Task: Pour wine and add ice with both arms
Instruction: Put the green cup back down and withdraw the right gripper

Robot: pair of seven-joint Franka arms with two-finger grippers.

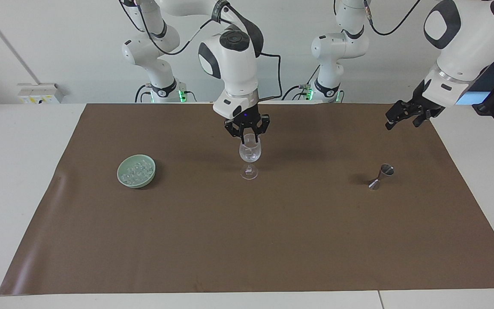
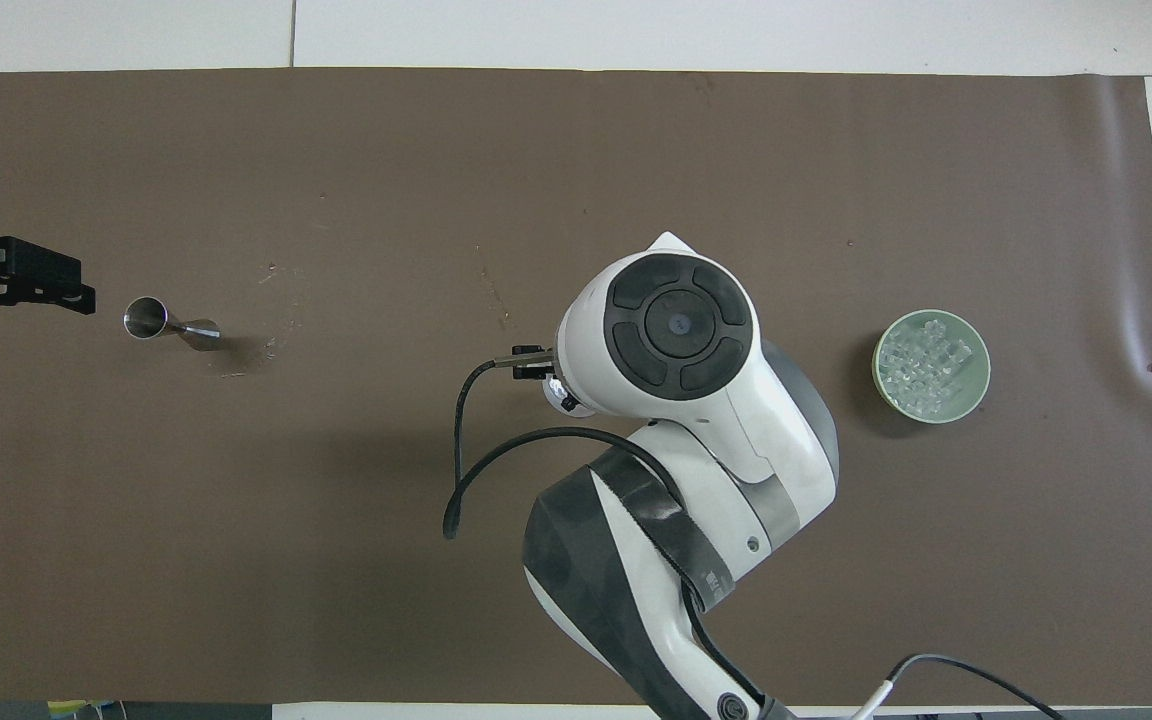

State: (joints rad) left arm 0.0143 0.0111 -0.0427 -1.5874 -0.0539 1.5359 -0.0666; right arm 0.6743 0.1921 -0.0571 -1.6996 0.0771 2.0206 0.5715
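Ice cubes [image 1: 135,172], small and clear, lay heaped in a pale green bowl [image 1: 123,179] that sat on the brown mat [image 1: 247,240] toward the right arm's end of the table, well in from the mat's edges. A wine glass [image 1: 250,154] stood upright near the middle of the mat, closer to the mat's edge by the robots than to the opposite edge. The right gripper [image 1: 247,138] hung straight down over the glass, its fingertips at the rim; whether the fingers were parted or closed could not be told from either view, and in the overhead view the arm's wrist covered the glass almost entirely. A steel jigger [image 1: 382,175] stood toward the left arm's end of the mat, tilted in both views, with a few faint marks on the mat beside it [image 2: 256,350]. The left gripper [image 1: 405,115] was up in the air over the mat's edge at the left arm's end, about midway along it, fingers spread apart and holding nothing. In the overhead view it [image 2: 11,290] showed at the mat's edge just beside the jigger [image 2: 166,324].
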